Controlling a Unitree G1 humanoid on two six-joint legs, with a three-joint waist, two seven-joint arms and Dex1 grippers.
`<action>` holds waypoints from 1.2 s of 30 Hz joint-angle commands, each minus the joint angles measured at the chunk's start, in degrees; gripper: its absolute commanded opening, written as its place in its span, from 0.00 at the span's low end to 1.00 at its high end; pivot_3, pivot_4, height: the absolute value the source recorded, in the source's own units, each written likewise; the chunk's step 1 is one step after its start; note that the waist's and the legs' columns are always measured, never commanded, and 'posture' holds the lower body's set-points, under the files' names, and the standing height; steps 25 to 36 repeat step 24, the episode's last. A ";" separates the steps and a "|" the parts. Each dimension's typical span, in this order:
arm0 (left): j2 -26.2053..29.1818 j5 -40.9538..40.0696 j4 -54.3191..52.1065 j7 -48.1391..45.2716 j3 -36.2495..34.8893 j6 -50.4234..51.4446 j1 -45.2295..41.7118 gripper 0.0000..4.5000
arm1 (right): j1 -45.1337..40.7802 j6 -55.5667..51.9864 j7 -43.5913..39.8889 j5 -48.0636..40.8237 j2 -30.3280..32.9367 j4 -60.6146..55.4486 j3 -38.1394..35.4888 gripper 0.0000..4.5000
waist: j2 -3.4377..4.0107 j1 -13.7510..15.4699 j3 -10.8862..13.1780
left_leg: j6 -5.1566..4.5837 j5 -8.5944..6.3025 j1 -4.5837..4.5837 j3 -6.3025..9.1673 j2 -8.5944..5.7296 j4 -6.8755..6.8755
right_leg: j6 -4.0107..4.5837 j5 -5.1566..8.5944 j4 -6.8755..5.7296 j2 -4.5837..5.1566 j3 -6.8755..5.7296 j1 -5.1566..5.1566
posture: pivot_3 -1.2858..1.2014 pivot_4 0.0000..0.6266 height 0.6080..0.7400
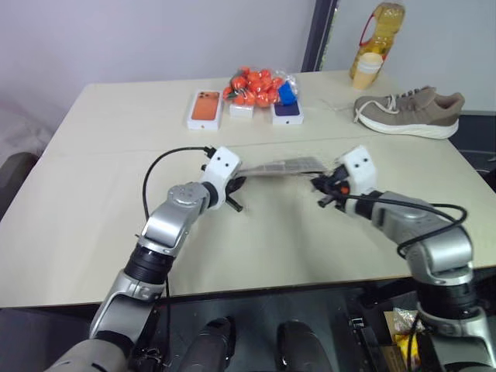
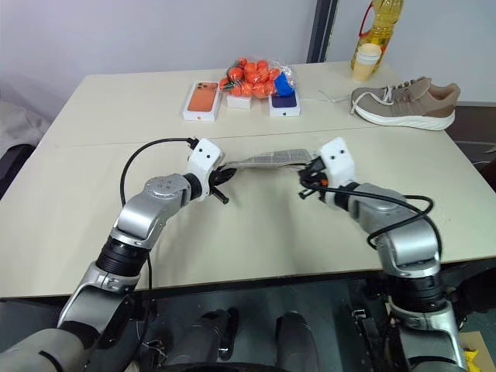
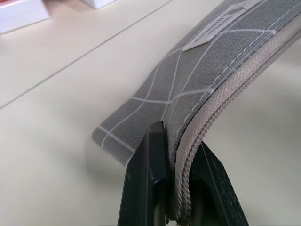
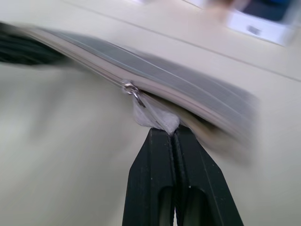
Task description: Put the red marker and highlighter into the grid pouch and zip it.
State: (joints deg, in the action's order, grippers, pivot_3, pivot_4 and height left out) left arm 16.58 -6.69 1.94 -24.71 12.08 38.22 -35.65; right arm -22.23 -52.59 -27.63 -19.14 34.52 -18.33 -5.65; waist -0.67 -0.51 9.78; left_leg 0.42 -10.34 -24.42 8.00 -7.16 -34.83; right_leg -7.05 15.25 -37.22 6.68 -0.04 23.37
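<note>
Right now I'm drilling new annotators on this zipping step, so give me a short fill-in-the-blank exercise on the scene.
1. The left gripper is shut on one end of the grid ____.
2. The right gripper pinches the white zipper ____.
3. Behind the grid pouch, on the table, a ____ lies near the bottle.

Missing words: pouch; pull tab; shoe

The grey grid-lined fabric pouch (image 1: 283,166) spans mid-frame between the left pincer (image 1: 235,194) and right pincer (image 1: 323,191), barring passage there. Along the upper edge stand an orange phone box (image 1: 206,108), a bag of orange balls (image 1: 256,87), a beige sneaker (image 1: 409,112) and a yellow oil bottle (image 1: 377,43). The beige worktop (image 1: 85,178) lies bare at left and below.
</note>
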 commanded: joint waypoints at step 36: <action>8.09 -13.12 -15.00 -2.14 -27.70 -2.45 27.83 0.86 | 12.76 20.51 -15.17 -4.70 3.67 5.59 -5.57 0.83 | 0.01 0.13 0.01 | -0.06 -0.07 0.01 -0.01 0.05 -0.14 | 0.16 0.11 0.11 0.07 0.00 -0.12 | 0.52 0.24 1.00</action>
